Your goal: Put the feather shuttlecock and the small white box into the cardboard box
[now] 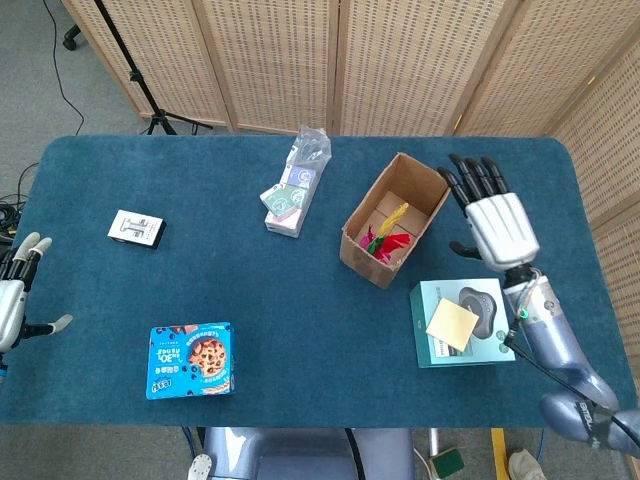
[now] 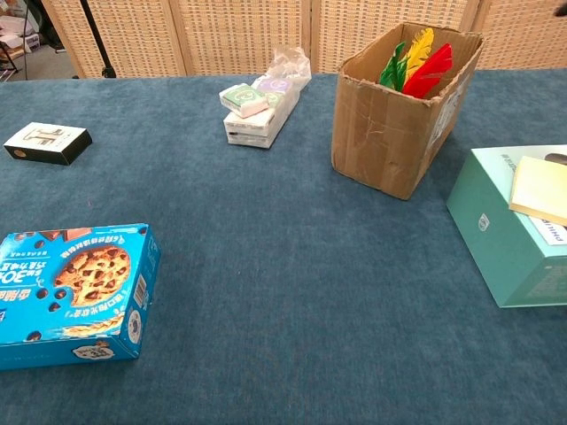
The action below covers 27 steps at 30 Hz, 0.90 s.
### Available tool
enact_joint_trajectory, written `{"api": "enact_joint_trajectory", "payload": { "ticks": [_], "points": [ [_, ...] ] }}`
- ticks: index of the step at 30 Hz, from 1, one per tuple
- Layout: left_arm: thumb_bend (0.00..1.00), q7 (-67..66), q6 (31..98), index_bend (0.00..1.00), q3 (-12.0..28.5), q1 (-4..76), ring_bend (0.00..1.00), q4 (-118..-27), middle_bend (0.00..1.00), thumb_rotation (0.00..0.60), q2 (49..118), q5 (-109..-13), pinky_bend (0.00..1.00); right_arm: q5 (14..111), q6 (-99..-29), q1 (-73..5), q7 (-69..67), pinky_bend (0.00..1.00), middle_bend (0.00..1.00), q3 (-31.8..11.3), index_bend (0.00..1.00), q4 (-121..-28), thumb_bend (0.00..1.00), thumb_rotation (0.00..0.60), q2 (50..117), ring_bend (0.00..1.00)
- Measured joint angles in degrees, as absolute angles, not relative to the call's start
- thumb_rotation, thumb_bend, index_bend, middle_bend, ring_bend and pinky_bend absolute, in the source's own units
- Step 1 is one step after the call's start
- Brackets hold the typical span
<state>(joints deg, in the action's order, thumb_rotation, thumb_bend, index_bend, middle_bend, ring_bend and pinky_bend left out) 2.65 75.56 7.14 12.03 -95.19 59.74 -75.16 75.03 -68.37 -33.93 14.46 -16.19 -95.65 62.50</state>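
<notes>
A blue cookie box (image 1: pixel 191 360) lies well to the left of the right hand (image 1: pixel 497 222). A teal box (image 1: pixel 460 322) with a yellow sticky pad (image 1: pixel 451 323) sits just below that hand. A wrapped packet stack (image 1: pixel 294 187) lies further left.

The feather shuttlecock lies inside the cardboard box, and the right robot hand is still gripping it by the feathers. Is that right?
Not quite. The feather shuttlecock does lie inside the cardboard box, but the right robot hand is not gripping it. The head view shows that hand open beside the box, fingers spread, holding nothing and apart from the feathers.
</notes>
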Motion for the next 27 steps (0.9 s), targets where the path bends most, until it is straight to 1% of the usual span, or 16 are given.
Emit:
{"api": "enact_joint_trajectory", "payload": {
  "ticks": [4, 8, 13, 17, 20, 22, 27],
  "points": [
    [0.0, 1.33, 75.29, 0.0, 7.28, 12.76, 0.0, -93.3, 0.0, 0.6, 59.98, -75.77, 0.0, 78.09, -74.46, -27.9, 16.68, 0.0, 0.0, -11.99, 0.0, -97.01, 0.0, 0.6, 60.47, 0.0],
    [0.0, 0.57, 73.79, 0.0, 7.77, 14.94, 0.0, -88.99, 0.0, 0.6, 60.76, -76.93, 0.0, 80.57, -79.5, -21.87, 16.06, 0.0, 0.0, -7.65, 0.0, -97.76, 0.0, 0.6, 59.94, 0.0],
    [0.0, 0.03, 70.23, 0.0, 8.5, 18.61, 0.0, -82.21, 0.0, 0.6, 62.61, -77.82, 0.0, 83.94, -84.38, -17.57, 15.22, 0.0, 0.0, -4.54, 0.0, -96.05, 0.0, 0.6, 61.54, 0.0],
    [0.0, 1.07, 64.4, 0.0, 8.9, 22.99, 0.0, -73.99, 0.0, 0.6, 65.57, -78.3, 0.0, 86.99, -88.7, -13.7, 13.71, 0.0, 0.0, -2.25, 0.0, -93.16, 0.0, 0.6, 65.03, 0.0],
    [0.0, 3.29, 59.24, 0.0, 8.8, 26.55, 0.0, -67.59, 0.0, 0.6, 68.31, -78.97, 0.0, 87.78, -89.8, -11.93, 12.58, 0.0, 0.0, -1.33, 0.0, -91.1, 0.0, 0.6, 67.12, 0.0],
    [0.0, 4.47, 56.02, 0.0, 8.64, 28.63, 0.0, -63.84, 0.0, 0.6, 70.16, -79.25, 0.0, 87.5, -89.86, -11.45, 12.39, 0.0, 0.0, -1.3, 0.0, -90.11, 0.0, 0.6, 67.86, 0.0],
    [0.0, 6.46, 44.41, 0.0, 8.37, 34.55, 0.0, -54.76, 0.0, 0.6, 75.35, -78.43, 0.0, 85.11, -88.05, -10.91, 11.72, 0.0, 0.0, -1.78, 0.0, -87.67, 0.0, 0.6, 68.77, 0.0]
  ]
}}
